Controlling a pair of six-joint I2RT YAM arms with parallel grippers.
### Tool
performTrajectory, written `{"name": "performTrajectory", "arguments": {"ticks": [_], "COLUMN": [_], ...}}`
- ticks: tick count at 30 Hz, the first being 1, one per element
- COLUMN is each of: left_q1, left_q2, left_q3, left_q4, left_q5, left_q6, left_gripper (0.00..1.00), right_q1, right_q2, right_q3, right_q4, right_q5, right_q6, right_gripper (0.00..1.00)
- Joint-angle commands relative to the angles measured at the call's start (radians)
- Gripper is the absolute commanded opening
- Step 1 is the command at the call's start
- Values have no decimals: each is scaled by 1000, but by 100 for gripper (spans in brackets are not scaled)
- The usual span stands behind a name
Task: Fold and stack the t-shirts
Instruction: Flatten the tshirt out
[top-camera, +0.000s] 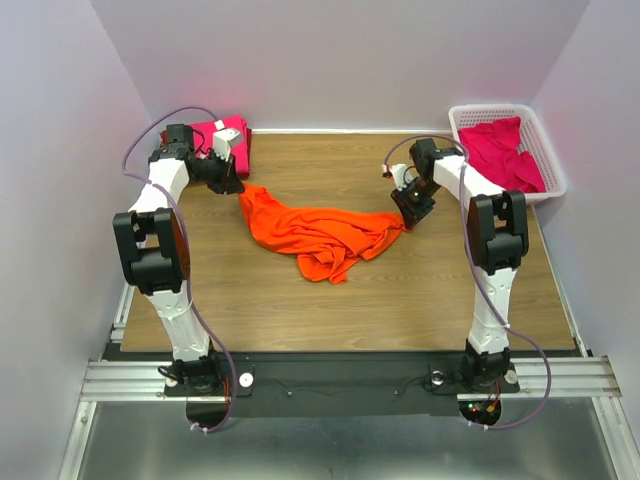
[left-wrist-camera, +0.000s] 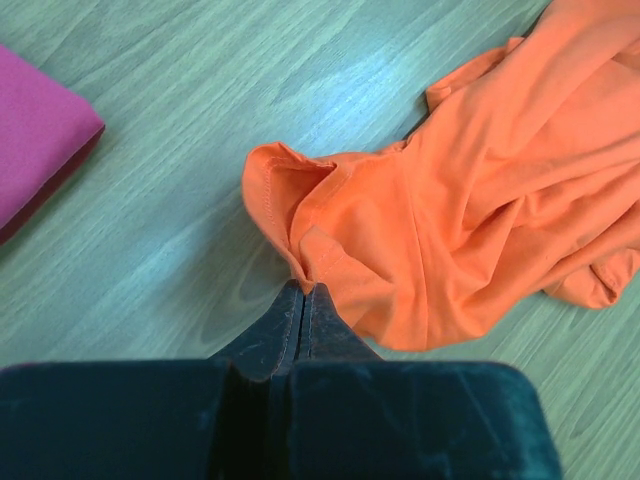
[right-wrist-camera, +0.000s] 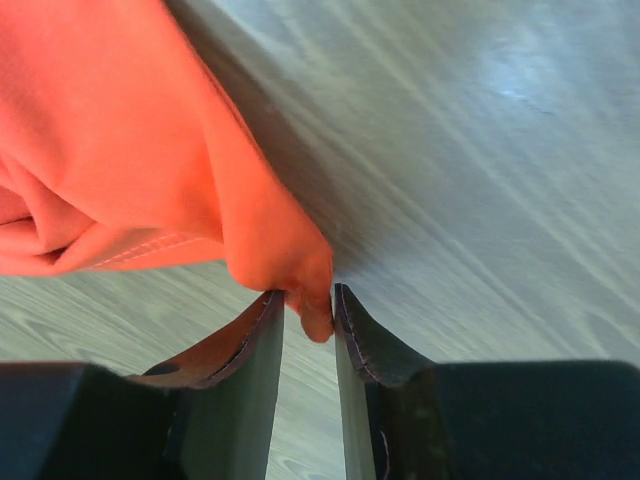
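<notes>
The bright orange t-shirt (top-camera: 320, 235) lies crumpled across the middle of the wooden table. My left gripper (top-camera: 228, 186) is shut on its left edge, and the left wrist view shows the fingertips (left-wrist-camera: 303, 288) pinching a fold of the orange cloth (left-wrist-camera: 480, 200). My right gripper (top-camera: 408, 215) is open around the shirt's right end. In the right wrist view a bunched lobe of orange cloth (right-wrist-camera: 100, 150) sits between the narrowly parted jaws of this gripper (right-wrist-camera: 305, 300), a little above the table. A folded magenta-pink t-shirt (top-camera: 225, 130) lies at the back left, also in the left wrist view (left-wrist-camera: 30, 130).
A white lattice basket (top-camera: 500, 108) at the back right holds crumpled magenta-pink t-shirts (top-camera: 505, 150). White walls enclose the table on three sides. The arms' bases stand at the near edge.
</notes>
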Motion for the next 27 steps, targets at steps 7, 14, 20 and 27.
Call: {"name": "performTrajectory", "arguments": {"ticks": [7, 14, 20, 27], "left_q1": [-5, -5, 24, 61], "left_q2": [-13, -8, -8, -8], "left_q3": [47, 57, 146, 410], "left_q4": [-22, -22, -18, -9], "left_q5": [16, 19, 40, 0], "left_q6": [24, 24, -34, -122], "left_gripper": [0, 0, 0, 0], "right_q1": [-11, -20, -47, -120], "right_q2": [-16, -22, -52, -59], "right_q3": [29, 63, 123, 460], "right_q4": [-6, -23, -26, -25], "right_q5": [-21, -38, 20, 138], "right_q6": [-8, -11, -17, -12], "right_gripper": [33, 17, 1, 1]}}
